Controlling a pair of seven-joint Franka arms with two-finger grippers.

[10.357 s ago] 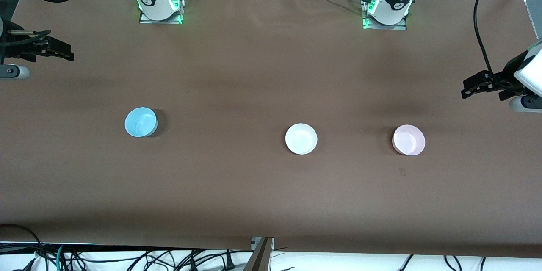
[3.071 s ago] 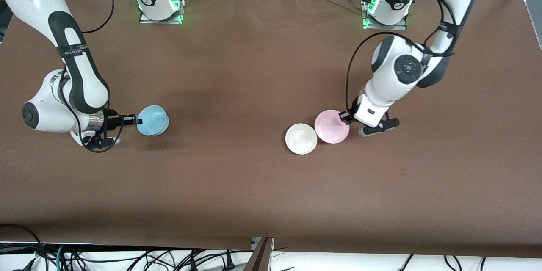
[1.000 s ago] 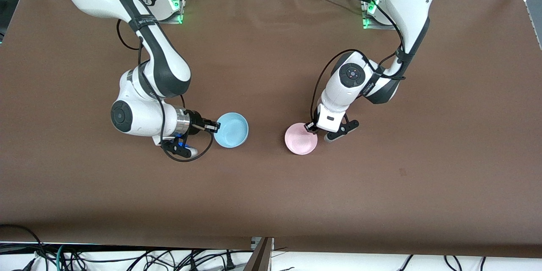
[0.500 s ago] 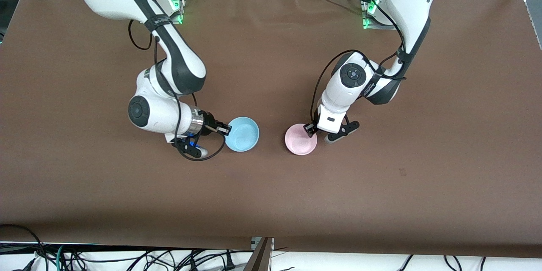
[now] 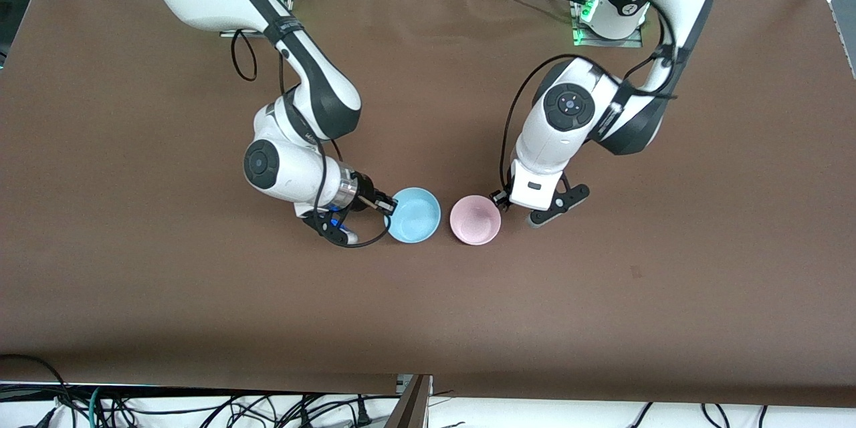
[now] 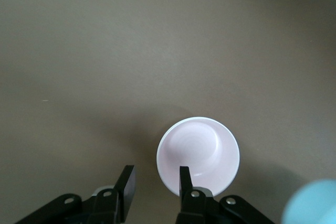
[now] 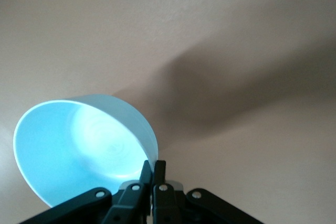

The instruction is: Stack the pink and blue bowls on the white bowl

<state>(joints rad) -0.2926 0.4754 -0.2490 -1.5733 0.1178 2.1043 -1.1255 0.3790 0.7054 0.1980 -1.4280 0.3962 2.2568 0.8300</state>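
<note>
Front view shows the pink bowl (image 5: 475,219) resting near the middle of the brown surface (image 5: 428,307), where it presumably sits nested in the white bowl, which is hidden from sight. The left claw (image 5: 500,199) hangs well above the pink bowl's rim on the side toward the left arm's end. In the left wrist view its fingers (image 6: 185,181) stand apart with nothing between them and one finger over the pink bowl's (image 6: 198,153) rim, so the bowl is let go. The right claw (image 5: 384,204) is pinched closed on the rim of the blue bowl (image 5: 414,215), which it carries tilted just beside the pink bowl, toward the right arm's end. The right wrist view confirms the two fingers (image 7: 152,174) clamped tight on the blue bowl's (image 7: 79,150) wall.

The step in hand looks like the second stacking: pink is placed, blue is arriving. The next move calls for the left claw to clear away, and for the right claw to bring the blue bowl level over the pink one before lowering and releasing.

Compared with half a second ago, the blue bowl has travelled closer to the pink bowl, the gap between them is almost gone, and the left claw has lifted off the pink rim.
</note>
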